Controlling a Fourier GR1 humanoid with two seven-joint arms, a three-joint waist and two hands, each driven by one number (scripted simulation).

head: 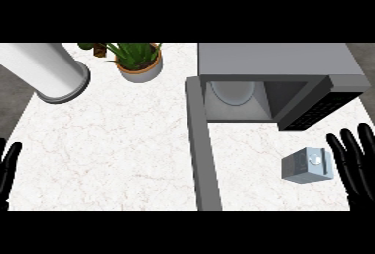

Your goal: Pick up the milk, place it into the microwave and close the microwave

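The milk (pixel 307 165) is a small grey-white carton with a round cap, standing on the counter at the right, in front of the microwave. The microwave (pixel 278 74) is at the back right; its cavity (pixel 234 96) shows a glass turntable and its door (pixel 315 104) hangs open toward the front, hinged at the left. My right hand (pixel 353 163) is just right of the carton, fingers straight and pointing up, apart from it. My left hand (pixel 7 168) shows only at the left edge, fingers straight.
A potted plant (pixel 138 59) and a large white cylinder (pixel 45 69) stand at the back left. The open microwave door, seen as a grey strip (pixel 201 154), runs from the microwave's left side to the counter's front edge. The white marble counter (pixel 110 154) spreads between.
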